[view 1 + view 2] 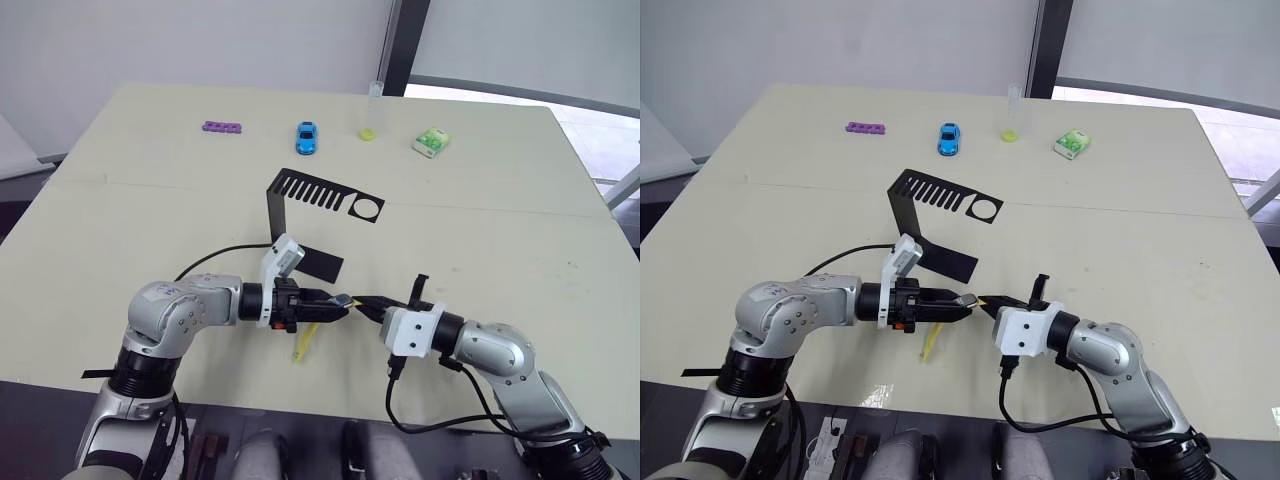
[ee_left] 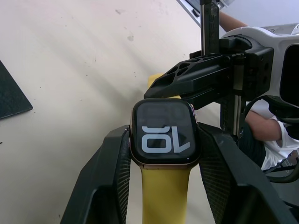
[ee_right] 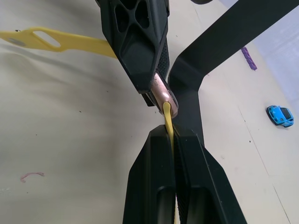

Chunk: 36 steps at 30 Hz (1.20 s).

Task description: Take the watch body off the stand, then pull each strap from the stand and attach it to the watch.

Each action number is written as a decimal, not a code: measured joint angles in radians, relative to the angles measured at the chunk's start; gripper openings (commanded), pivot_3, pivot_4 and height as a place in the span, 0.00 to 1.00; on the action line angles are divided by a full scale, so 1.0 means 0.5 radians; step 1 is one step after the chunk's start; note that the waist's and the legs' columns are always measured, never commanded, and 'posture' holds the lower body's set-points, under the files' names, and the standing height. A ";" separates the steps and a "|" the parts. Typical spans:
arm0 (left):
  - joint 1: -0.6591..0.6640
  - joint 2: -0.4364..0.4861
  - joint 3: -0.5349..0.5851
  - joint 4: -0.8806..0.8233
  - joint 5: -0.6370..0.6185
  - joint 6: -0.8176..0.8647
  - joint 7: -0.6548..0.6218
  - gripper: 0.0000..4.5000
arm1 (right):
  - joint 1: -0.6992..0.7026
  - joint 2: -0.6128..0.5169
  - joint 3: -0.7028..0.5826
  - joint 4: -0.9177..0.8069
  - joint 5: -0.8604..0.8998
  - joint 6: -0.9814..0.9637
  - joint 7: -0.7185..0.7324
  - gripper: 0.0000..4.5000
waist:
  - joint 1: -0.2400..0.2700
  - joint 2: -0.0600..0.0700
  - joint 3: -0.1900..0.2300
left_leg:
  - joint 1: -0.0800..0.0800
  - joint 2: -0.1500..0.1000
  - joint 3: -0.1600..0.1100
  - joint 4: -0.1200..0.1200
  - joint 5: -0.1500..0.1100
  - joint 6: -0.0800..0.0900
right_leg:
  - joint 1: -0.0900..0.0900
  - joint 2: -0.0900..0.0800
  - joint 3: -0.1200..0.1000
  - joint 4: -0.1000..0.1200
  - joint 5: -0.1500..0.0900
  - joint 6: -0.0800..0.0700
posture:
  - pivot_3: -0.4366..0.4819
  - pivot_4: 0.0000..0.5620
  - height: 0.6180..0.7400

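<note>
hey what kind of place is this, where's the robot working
Probably a lab or test room, not a home: a bare pale table holds scattered test props, including a blue toy car and a purple block strip, with a plain white wall behind.

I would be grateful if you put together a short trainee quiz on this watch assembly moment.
1. True or false: the watch body is still on the stand.
2. Which claw grips the watch body? A) left claw B) right claw C) neither
3. Fill in: the right claw is shut on a yellow ____ whose end meets the edge of the watch body.

Key
1. False: it sits between the left claw's fingers, clear of the stand, with one yellow strap already hanging from it.
2. A
3. strap
</note>
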 measured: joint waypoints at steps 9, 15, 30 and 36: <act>0.000 -0.001 0.000 0.000 0.001 0.001 0.009 0.36 | -0.011 0.000 0.015 0.011 0.000 0.002 0.000 0.00 | 0.000 0.000 0.000 | 0.000 0.000 0.000 0.000 0.000 0.000 | 0.000 0.000 0.000 0.000 0.000 0.000 | 0.48 0.27 1.00; 0.000 -0.001 -0.003 0.000 0.011 0.000 0.010 0.36 | -0.013 0.000 0.026 0.014 0.000 0.014 0.000 0.00 | 0.000 0.000 0.000 | 0.000 0.000 0.000 0.000 0.000 0.000 | 0.000 0.000 0.000 0.000 0.000 0.000 | 0.48 0.27 1.00; 0.000 -0.004 -0.012 0.000 0.029 0.000 0.009 0.36 | -0.014 0.000 0.035 0.017 0.000 0.029 0.000 0.00 | 0.000 0.000 0.000 | 0.000 0.000 0.000 0.000 0.000 0.000 | 0.000 0.000 0.000 0.000 0.000 0.000 | 0.48 0.27 1.00; 0.000 -0.004 -0.013 0.000 0.032 0.000 0.009 0.36 | -0.014 0.000 0.037 0.020 0.000 0.029 0.000 0.00 | 0.000 0.000 0.000 | 0.000 0.000 0.000 0.000 0.000 0.000 | 0.000 0.000 0.000 0.000 0.000 0.000 | 0.48 0.27 1.00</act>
